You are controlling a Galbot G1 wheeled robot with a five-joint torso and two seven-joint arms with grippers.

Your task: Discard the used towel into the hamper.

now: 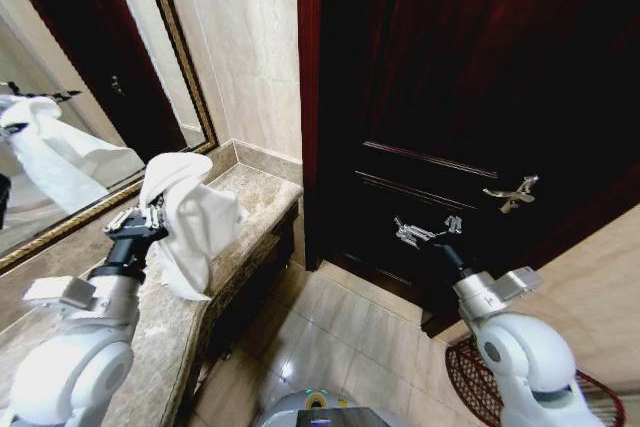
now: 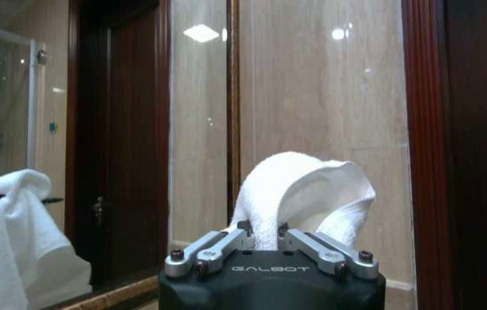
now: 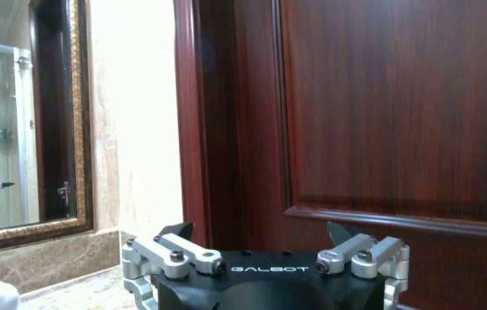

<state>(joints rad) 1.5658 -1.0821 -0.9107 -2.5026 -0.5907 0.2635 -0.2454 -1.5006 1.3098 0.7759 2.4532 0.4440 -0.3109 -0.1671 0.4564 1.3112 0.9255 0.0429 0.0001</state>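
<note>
I hold towel (image 1: pixel 190 222) pinched in left gripper (image 1: pixel 150 215), lifted above desk (image 1: pixel 245 209) front edge, clear to carry. Right gripper (image 1: pixel 428 231) jaws spread, idle before door (image 1: pixel 470 97). Hamper (image 1: pixel 470 372) on floor, lower right.

Glossy white rounded shells cover both arms at the lower left and lower right of the head view, each narrowing through a grey collar to a black wrist. The left gripper (image 1: pixel 150 215) and right gripper (image 1: pixel 428 230) carry silver metal linkage fingers (image 3: pixel 171 253) fastened with dark screws. Each black gripper body bears "GALBOT" in white lettering. A grey base dome shows bottom centre.
</note>
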